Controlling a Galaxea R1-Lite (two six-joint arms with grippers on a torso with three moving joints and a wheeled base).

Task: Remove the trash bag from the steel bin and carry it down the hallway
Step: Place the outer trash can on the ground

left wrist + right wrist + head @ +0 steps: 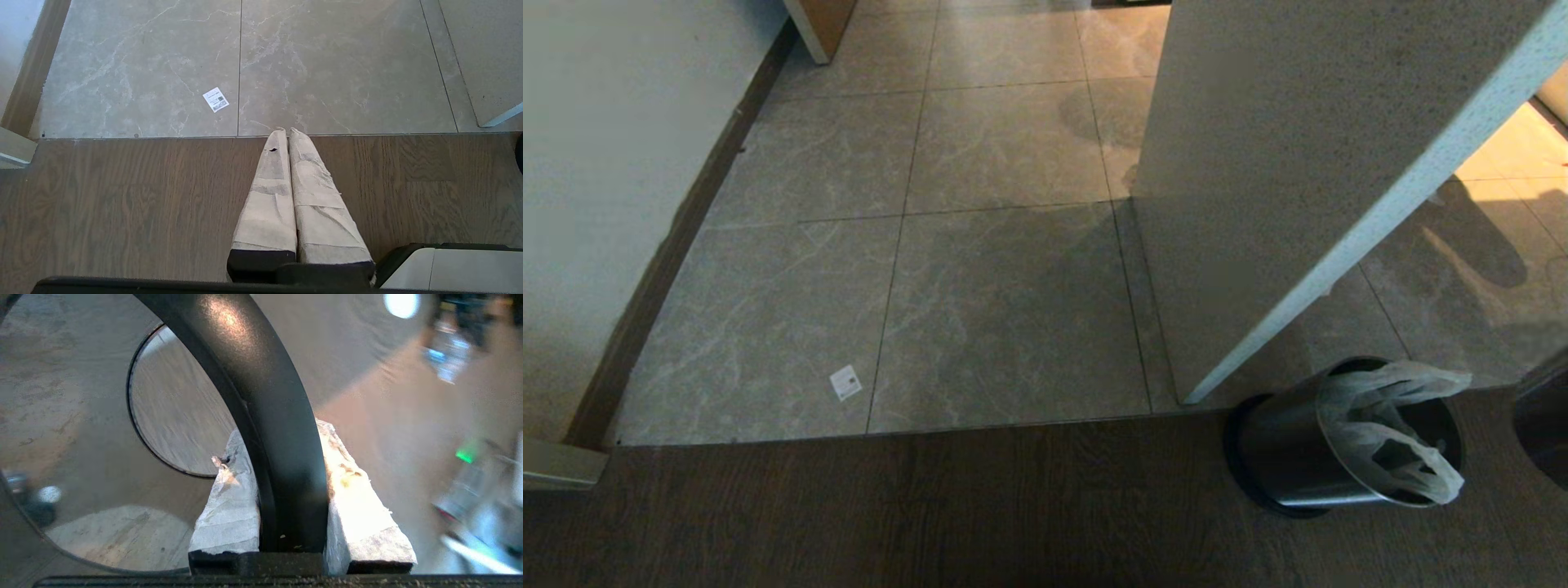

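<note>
Right gripper (282, 433) is clamped on a black rim (265, 396): one cloth-wrapped finger (229, 506) on each side of a smooth, matt, curved band. That rim isn't on the steel bin (1290, 457); no bag shows in the right wrist view, only blurred brushed metal and a round opening.

Left gripper (286, 130) is closed on nothing, its wrapped fingers pressed together above wood-grain planks (122, 204).

We see the steel bin as a dark brushed cylinder with a black base, standing on the dark planks. The trash bag (1388, 425) sits in its mouth: thin, crinkly, translucent white, with the edges spilling over the rim. A dark rounded shape (1543, 433) sits just right of the bin, cut off by the frame edge.

A speckled white wall corner (1258, 204) stands just behind the bin. Left of and beyond the bin, the hallway (1005, 147) starts with glossy grey marbled tiles and dark skirting (670, 261) along a white wall. A small white label (845, 382) lies on the tiles, well left of the bin.
</note>
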